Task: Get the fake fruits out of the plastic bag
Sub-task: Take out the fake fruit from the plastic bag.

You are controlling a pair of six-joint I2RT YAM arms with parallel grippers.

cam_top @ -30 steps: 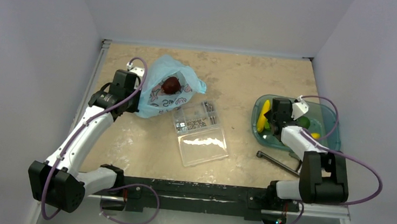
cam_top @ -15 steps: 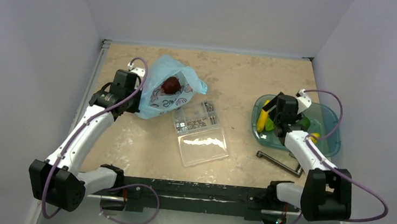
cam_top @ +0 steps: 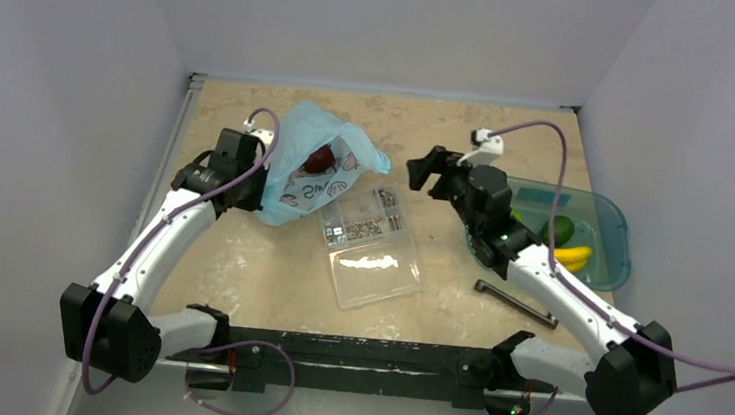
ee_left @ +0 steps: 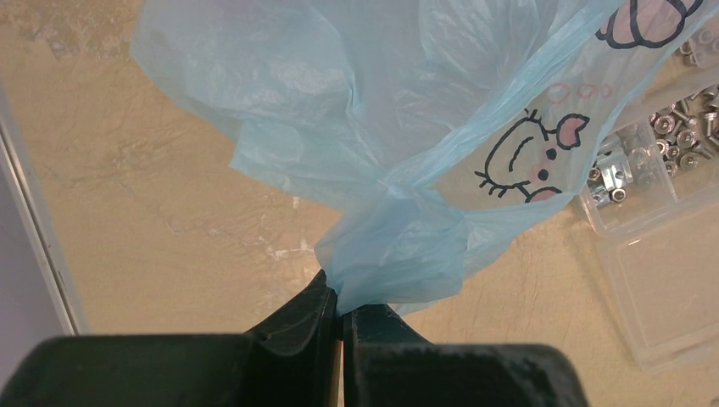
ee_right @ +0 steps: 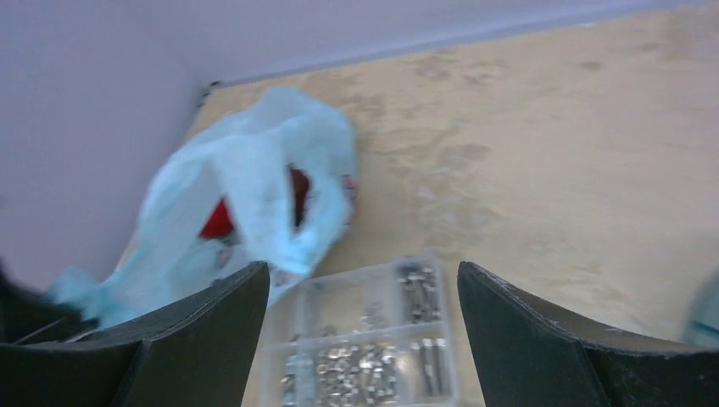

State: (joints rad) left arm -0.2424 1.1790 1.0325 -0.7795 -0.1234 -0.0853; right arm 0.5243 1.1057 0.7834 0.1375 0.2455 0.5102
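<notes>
The light-blue plastic bag [cam_top: 312, 163] lies at the back left of the table, also in the left wrist view [ee_left: 381, 127] and the right wrist view [ee_right: 254, 195]. A dark red fruit [cam_top: 320, 157] sits in its open mouth, and red shows inside the bag in the right wrist view [ee_right: 222, 222]. My left gripper [cam_top: 257, 183] is shut on the bag's left edge [ee_left: 342, 307]. My right gripper [cam_top: 425, 172] is open and empty, in the air between bag and tray, facing the bag [ee_right: 363, 280]. A yellow banana [cam_top: 572, 255] and a green fruit [cam_top: 561, 228] lie in the teal tray [cam_top: 612, 214].
A clear plastic box [cam_top: 370, 246] with screws lies open between the bag and the tray, also in the right wrist view [ee_right: 365, 348] and the left wrist view [ee_left: 661, 203]. A dark metal tool [cam_top: 516, 301] lies near the front right. Walls enclose the table.
My right gripper has lifted out of the teal tray and swung left toward the bag, open and empty. The left gripper still holds the bag, which has shifted a little.
</notes>
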